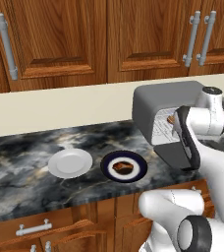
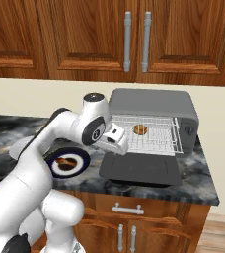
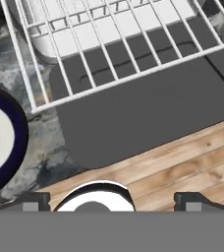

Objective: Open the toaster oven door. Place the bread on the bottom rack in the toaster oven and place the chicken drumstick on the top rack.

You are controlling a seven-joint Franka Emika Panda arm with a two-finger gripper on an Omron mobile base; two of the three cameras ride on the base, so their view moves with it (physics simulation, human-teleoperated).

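While the toaster oven door (image 2: 140, 169) lies flat open on the bench's front edge, the bread (image 2: 140, 129) already sits inside, beneath a rack pulled out over the door; whether it is on the bottom rack (image 2: 149, 134) I cannot tell. The chicken drumstick (image 1: 123, 167) remains on the dark-rimmed plate (image 1: 140, 173) near the front edge, left of the toaster oven (image 2: 154, 105), beside a white plate (image 1: 70, 163). The gripper (image 2: 115, 140) hangs empty above the door's left end, jaws wide apart. The drumstick's long axis seems to run along the bench's front edge; its orientation is too small to read. The risks are snagging the extended rack during the swing toward the plate, or the lumpy meat slipping from a poorly centred pinch.
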